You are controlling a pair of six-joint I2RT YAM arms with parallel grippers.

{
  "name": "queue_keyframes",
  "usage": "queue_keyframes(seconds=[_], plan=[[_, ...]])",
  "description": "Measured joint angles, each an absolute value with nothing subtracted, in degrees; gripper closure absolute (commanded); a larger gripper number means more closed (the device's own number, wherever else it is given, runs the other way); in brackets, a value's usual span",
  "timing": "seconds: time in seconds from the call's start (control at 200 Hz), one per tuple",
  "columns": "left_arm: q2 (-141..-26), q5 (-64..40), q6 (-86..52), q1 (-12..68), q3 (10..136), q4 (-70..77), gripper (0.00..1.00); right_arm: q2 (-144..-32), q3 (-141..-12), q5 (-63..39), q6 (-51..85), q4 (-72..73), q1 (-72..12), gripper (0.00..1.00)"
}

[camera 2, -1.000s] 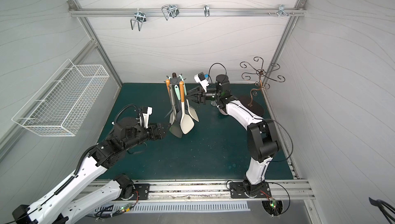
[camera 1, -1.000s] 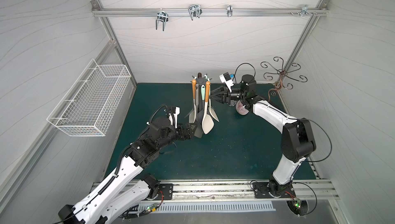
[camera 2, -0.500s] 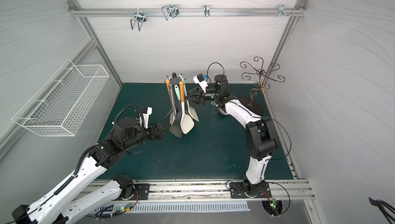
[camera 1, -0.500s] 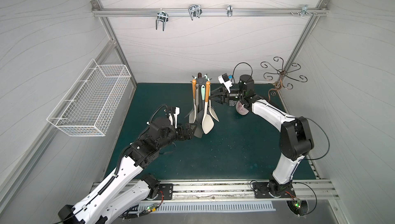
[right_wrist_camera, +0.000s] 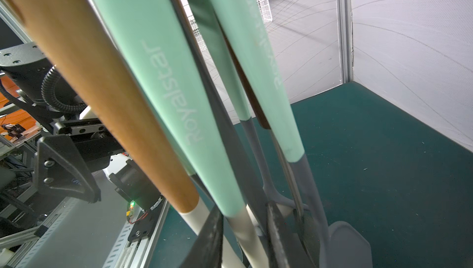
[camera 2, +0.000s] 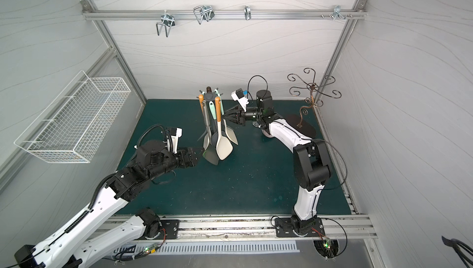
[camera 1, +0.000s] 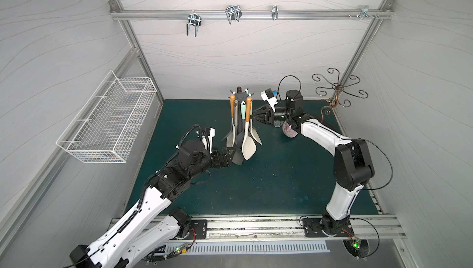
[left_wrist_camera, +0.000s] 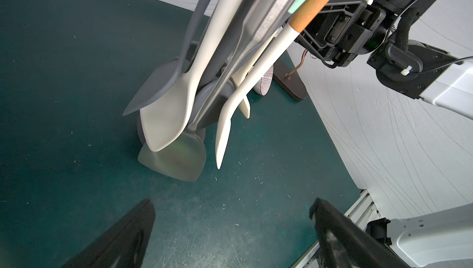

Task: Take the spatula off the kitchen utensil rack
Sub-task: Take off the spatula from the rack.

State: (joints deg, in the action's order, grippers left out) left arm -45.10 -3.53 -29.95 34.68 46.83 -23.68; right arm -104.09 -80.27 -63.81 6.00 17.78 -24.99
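The kitchen utensil rack (camera 1: 240, 96) (camera 2: 209, 96) stands mid-mat, a dark grey stand with several utensils hanging from its crown. My right gripper (camera 1: 254, 117) (camera 2: 226, 115) reaches in from the right at handle height. In the right wrist view its jaws (right_wrist_camera: 244, 206) stand close on either side of the cream shaft of a mint-handled spatula (right_wrist_camera: 166, 100), whose cream head (camera 1: 256, 136) hangs on the right. Whether the pads press on it does not show. My left gripper (camera 1: 229, 155) (left_wrist_camera: 231, 201) is open and empty, low beside the hanging heads.
Wood-handled cream spoons (left_wrist_camera: 174, 115), a grey turner (camera 1: 238, 156) and a second mint-handled tool (right_wrist_camera: 256, 49) crowd the same rack. A bronze curly stand (camera 1: 337, 87) is at the back right, a small patterned bowl (camera 1: 289, 132) under my right wrist, a white wire basket (camera 1: 107, 123) on the left wall.
My right gripper has edged slightly left among the hanging handles and its jaws are around the mint-handled spatula's shaft. The left arm has stayed where it was.
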Motion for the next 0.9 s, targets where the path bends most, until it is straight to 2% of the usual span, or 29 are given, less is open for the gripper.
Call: queue_keyframes(seconds=[0.09, 0.225, 0.48, 0.84, 0.9], plan=[[-45.1, -3.49, -29.95, 34.65, 46.83, -23.68, 0.0, -103.85, -79.85, -63.9, 6.0, 17.93, -24.99, 0.7], [-45.1, -3.42, -29.95, 34.65, 46.83, -23.7, 0.0, -103.22, -79.64, -64.55, 6.24, 18.2, -25.02, 0.63], [-45.17, -3.42, -29.95, 34.68, 46.83, -23.7, 0.0, -103.24, -80.31, -65.23, 6.59, 18.37, -25.06, 0.66], [-45.15, -3.33, -29.15, 34.68, 48.58, -25.52, 0.0, -105.19, -82.48, -65.21, 5.8, 17.37, -25.19, 0.65], [-45.15, -3.29, -29.06, 34.68, 48.77, -25.58, 0.0, -105.65, -82.54, -65.21, 5.56, 17.06, -25.23, 0.69]])
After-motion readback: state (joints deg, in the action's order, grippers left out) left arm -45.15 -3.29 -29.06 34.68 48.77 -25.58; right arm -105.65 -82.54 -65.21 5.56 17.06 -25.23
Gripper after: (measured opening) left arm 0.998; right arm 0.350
